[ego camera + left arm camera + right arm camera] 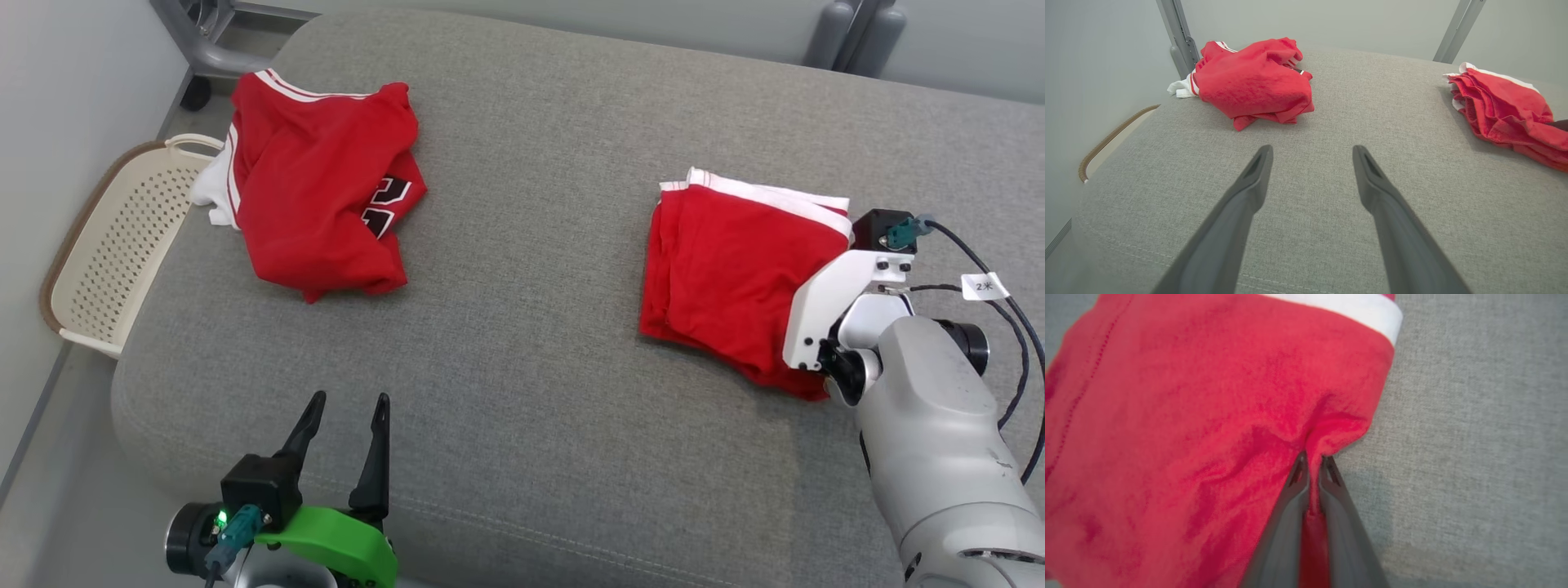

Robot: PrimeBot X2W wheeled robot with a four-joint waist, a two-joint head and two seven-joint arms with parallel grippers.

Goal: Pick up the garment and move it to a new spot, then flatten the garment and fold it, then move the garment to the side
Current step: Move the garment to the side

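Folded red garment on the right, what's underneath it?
The folded red garment lies on the grey cushion, stacked red layers and a white band showing at its edges. Anything beneath the stack is covered.

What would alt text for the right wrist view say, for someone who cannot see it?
The right claw is shut on a pinched ridge of a red garment near its edge. The garment, with a white band along its top, lies on a grey cushion.

Grey cushion (531,122) (pale wall (1331,24) behind)
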